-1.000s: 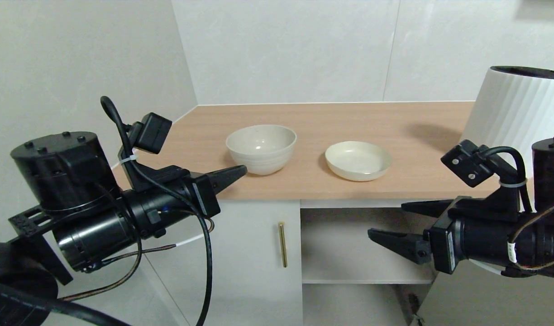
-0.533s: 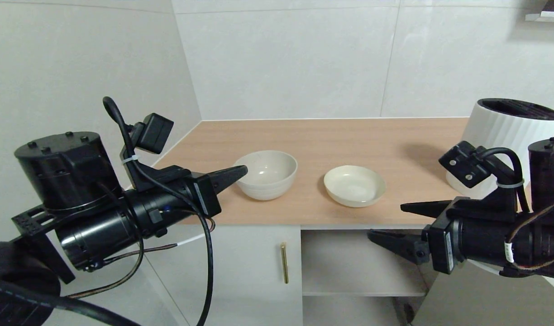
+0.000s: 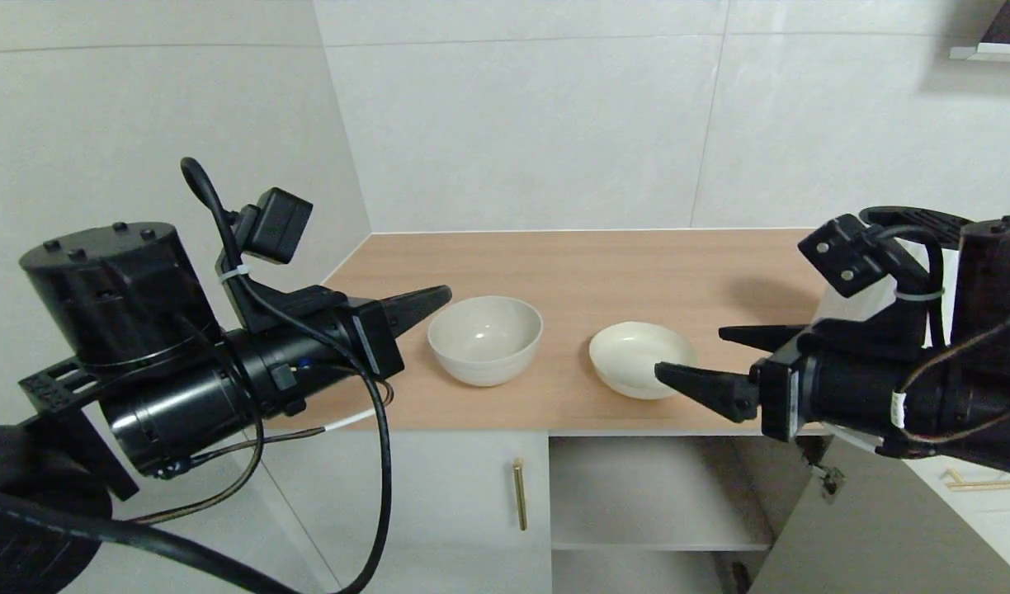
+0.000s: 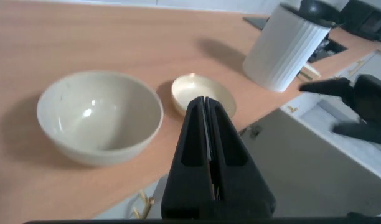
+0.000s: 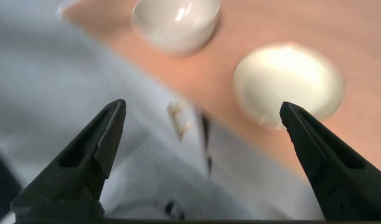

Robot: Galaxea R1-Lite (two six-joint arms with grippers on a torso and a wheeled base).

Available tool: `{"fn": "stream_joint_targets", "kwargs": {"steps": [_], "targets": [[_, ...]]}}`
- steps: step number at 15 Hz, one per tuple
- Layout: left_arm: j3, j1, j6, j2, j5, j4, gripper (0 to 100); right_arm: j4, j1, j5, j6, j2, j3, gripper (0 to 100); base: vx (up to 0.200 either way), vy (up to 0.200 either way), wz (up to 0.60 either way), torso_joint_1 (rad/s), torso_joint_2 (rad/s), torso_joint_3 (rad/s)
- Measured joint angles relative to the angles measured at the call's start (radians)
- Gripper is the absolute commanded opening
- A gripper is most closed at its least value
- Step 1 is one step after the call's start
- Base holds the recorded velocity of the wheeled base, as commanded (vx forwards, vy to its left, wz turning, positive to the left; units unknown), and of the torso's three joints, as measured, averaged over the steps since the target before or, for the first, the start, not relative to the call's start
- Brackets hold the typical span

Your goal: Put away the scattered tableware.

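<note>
Rising behind everything, pale tiled walls [image 3: 513,124] are meeting in a corner at the robot's left and closing off the back of a light wooden countertop [image 3: 604,264]. Under the counter a white cabinet [image 3: 464,511] is showing its front: the left door is sitting closed, while just to its right an open compartment [image 3: 653,487] is showing a bare shelf, with a cabinet door [image 3: 851,528] swung out on its far side. Toward the counter's right end, a white ribbed container [image 4: 282,46] with a dark top is standing upright, well apart from the dishes. Both arms are hanging in front of the counter's near edge. The left gripper [image 3: 441,294] is holding its fingers pressed together on nothing, its tip lying just beside the left rim of the deep bowl [image 3: 484,340] in the head view. The right gripper [image 3: 689,351] is holding its fingers spread wide, empty, and pointing toward the shallow dish [image 3: 629,351]; whether the nearer finger is touching that dish cannot be told. The deep bowl is sitting upright on the counter near the front edge, above the closed door. The shallow dish is resting to its right, near but not touching it, above the open compartment. A slim brass handle [image 3: 519,493] is running vertically on the closed door.
</note>
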Motion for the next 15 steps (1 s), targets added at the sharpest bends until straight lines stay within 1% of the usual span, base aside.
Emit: {"fn": "stream_joint_targets", "kwargs": {"steps": [1, 2, 4, 5, 7, 8, 10, 12, 13, 15], "targets": [[-0.02, 0.008, 0.0, -0.001, 0.0, 0.022, 0, 0.003, -0.01, -0.013, 0.001, 0.019, -0.033, 100, 0.0, 0.0, 0.0, 0.0, 0.0, 0.0], [-0.053, 0.018, 0.0, -0.002, 0.0, 0.074, 0, 0.032, -0.024, -0.029, 0.002, 0.04, -0.081, 100, 0.0, 0.0, 0.0, 0.0, 0.0, 0.0], [-0.152, 0.051, 0.0, -0.01, 0.0, 0.256, 0, 0.164, -0.057, -0.052, 0.014, 0.079, -0.217, 100, 0.0, 0.0, 0.0, 0.0, 0.0, 0.0], [-0.219, 0.075, -0.001, -0.015, 0.0, 0.371, 0, 0.259, -0.074, -0.059, 0.037, 0.098, -0.309, 100, 0.0, 0.0, 0.0, 0.0, 0.0, 0.0], [-0.357, 0.122, 0.0, -0.026, -0.001, 0.62, 0, 0.466, -0.098, -0.072, 0.142, 0.126, -0.465, 100, 0.0, 0.0, 0.0, 0.0, 0.0, 0.0], [-0.412, 0.15, 0.0, -0.033, -0.002, 0.687, 0, 0.496, -0.109, -0.078, 0.191, 0.136, -0.512, 100, 0.0, 0.0, 0.0, 0.0, 0.0, 0.0], [-0.474, 0.181, 0.001, -0.037, -0.003, 0.801, 0, 0.508, -0.122, -0.09, 0.213, 0.161, -0.541, 100, 0.0, 0.0, 0.0, 0.0, 0.0, 0.0], [-0.518, 0.211, 0.001, -0.021, -0.003, 0.84, 0, 0.51, -0.127, -0.129, 0.215, 0.191, -0.551, 100, 0.0, 0.0, 0.0, 0.0, 0.0, 0.0], [-0.529, 0.222, 0.003, -0.008, -0.003, 0.849, 0, 0.51, -0.129, -0.155, 0.215, 0.205, -0.553, 100, 0.0, 0.0, 0.0, 0.0, 0.0, 0.0], [-0.546, 0.242, 0.008, 0.026, -0.003, 0.853, 0, 0.509, -0.128, -0.165, 0.216, 0.225, -0.555, 100, 0.0, 0.0, 0.0, 0.0, 0.0, 0.0]]}}
